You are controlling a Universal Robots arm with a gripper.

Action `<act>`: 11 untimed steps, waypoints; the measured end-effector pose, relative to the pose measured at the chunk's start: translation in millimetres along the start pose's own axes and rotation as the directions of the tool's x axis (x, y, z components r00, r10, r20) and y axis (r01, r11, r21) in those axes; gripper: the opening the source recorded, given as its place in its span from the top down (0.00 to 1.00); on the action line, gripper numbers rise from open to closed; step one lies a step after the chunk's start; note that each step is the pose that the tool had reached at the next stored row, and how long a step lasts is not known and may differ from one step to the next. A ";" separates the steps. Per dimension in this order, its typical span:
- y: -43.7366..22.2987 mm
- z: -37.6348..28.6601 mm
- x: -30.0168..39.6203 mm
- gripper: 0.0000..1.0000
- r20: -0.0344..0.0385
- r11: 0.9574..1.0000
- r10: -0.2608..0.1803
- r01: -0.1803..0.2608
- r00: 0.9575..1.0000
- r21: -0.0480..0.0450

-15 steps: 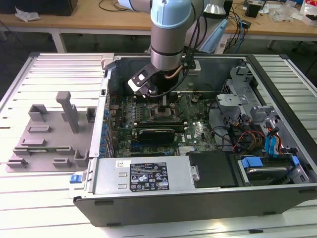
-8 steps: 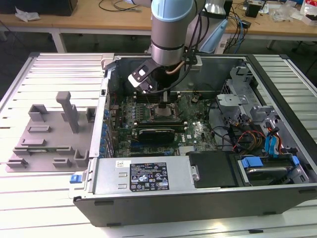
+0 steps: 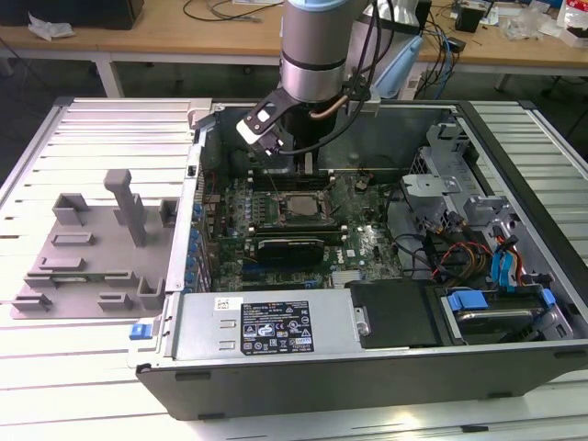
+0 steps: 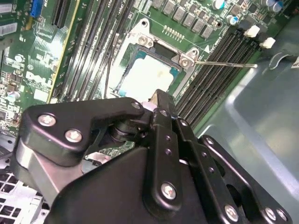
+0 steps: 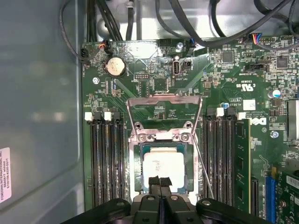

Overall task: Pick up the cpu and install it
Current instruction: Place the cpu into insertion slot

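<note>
First wrist view shows one square silver-topped cpu [image 5: 162, 164] lying in the dark socket [image 5: 188, 163], with one metal frame [image 5: 164, 99] swung open. Black pincer [image 5: 159, 180], tips together, covers one edge.

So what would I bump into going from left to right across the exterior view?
Grey plastic blocks → chip in its socket → tangle of wires → blue tabs.

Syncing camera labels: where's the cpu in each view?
Exterior view: cpu sits in the socket mid-motherboard, under the arm.
First wrist view: cpu lies in the socket, just beyond the hand.
Second wrist view: cpu is the pale square in the socket, past the hand's tip.
Shared landmark: black memory slots flank the socket.
</note>
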State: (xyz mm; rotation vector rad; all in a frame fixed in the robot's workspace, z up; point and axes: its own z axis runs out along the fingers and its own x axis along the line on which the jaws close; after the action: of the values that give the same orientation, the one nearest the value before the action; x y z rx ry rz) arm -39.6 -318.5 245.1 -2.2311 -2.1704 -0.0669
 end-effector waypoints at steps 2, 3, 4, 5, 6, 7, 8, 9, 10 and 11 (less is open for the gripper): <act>2.6 0.0 -0.9 0.89 0.000 1.000 0.000 0.000 1.000 0.000; 2.5 -0.8 -1.1 0.89 0.000 1.000 0.000 0.000 1.000 0.000; 2.5 -1.2 -1.1 0.89 0.000 1.000 0.000 0.000 1.000 0.001; 2.6 -1.4 -1.1 0.89 0.000 1.000 0.000 0.000 1.000 0.000; 2.5 -1.5 -1.1 0.89 0.000 1.000 0.000 0.000 1.000 0.000; 2.6 -1.6 -1.1 0.89 0.000 1.000 0.000 0.000 1.000 0.001; 2.6 -1.7 -1.1 0.89 0.000 1.000 0.000 0.000 1.000 0.001; 2.5 -1.9 -1.1 0.89 0.000 1.000 0.000 0.000 1.000 0.000; 2.6 -2.0 -1.1 0.89 0.000 1.000 0.000 0.000 1.000 0.001; 2.6 -2.1 -1.1 0.89 0.000 1.000 0.000 0.000 1.000 0.000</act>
State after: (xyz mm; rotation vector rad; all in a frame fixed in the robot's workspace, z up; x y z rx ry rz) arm -37.1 -319.8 247.2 -2.2310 -2.1700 -0.0664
